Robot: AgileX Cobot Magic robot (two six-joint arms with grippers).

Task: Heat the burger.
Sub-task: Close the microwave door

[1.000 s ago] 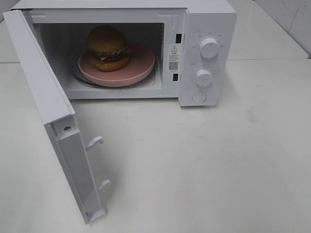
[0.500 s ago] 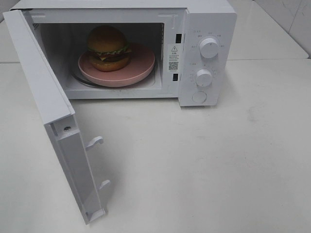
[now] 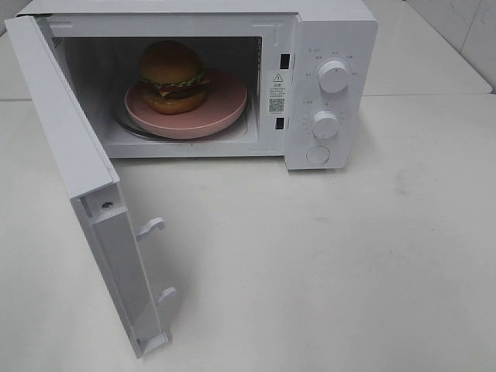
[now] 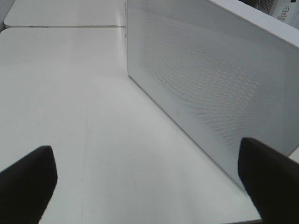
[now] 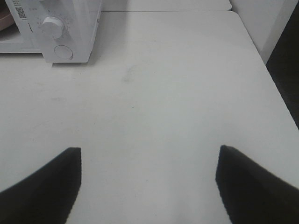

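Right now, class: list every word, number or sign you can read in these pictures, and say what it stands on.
No word can be read.
Warning triangle and QR code on the sticker on the microwave front; its print is too small.
Marks round the upper knob and lower knob: too small.
Tiny mark on the door: blurred.

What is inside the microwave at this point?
The burger sits on a pink plate inside the microwave, whose door is open. A glassy rim shows under the plate's front left edge; the plate covers the rest. The burger's back is hidden.
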